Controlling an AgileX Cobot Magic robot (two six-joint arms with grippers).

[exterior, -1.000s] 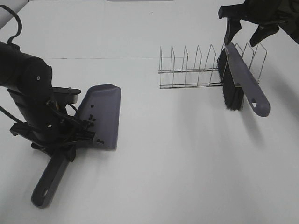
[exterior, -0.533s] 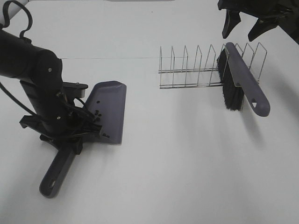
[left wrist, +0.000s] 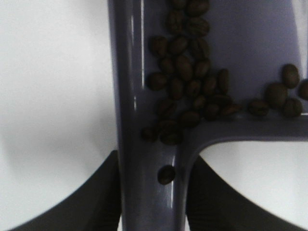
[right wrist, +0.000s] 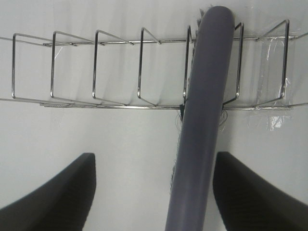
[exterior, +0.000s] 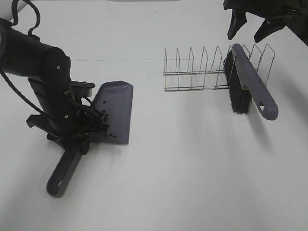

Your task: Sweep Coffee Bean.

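Grey-purple dustpan (exterior: 114,109) on a white table (exterior: 192,168), exterior high view: pan at 9 o'clock, its handle trailing toward 7 o'clock under the left gripper (exterior: 79,137), which is clamped on the handle near the pan; coffee bean (exterior: 102,117) lot visible as dark specks at the pan's rear wall. Wire rack (exterior: 202,70) at 1 o'clock, holding a matching brush (exterior: 250,86) leaning in one slot, bristles down. Right gripper (exterior: 252,21) at the upper right, above the brush, fingers spread wide, holding nothing. Left wrist view: beans (left wrist: 192,82) heaped in the pan's back corner where the handle joins, one stray on the handle itself; dark fingers (left wrist: 103,202) on either side of the handle. Right wrist view: brush handle (right wrist: 202,120) between the parted fingers (right wrist: 57,192), untouched, rack (right wrist: 96,67) behind. Judged step: sweeping done, brush parked, pan with collected beans being carried or set down. Next move calls for keeping the pan level so nothing rolls off the lip. Markings, labels: none legible
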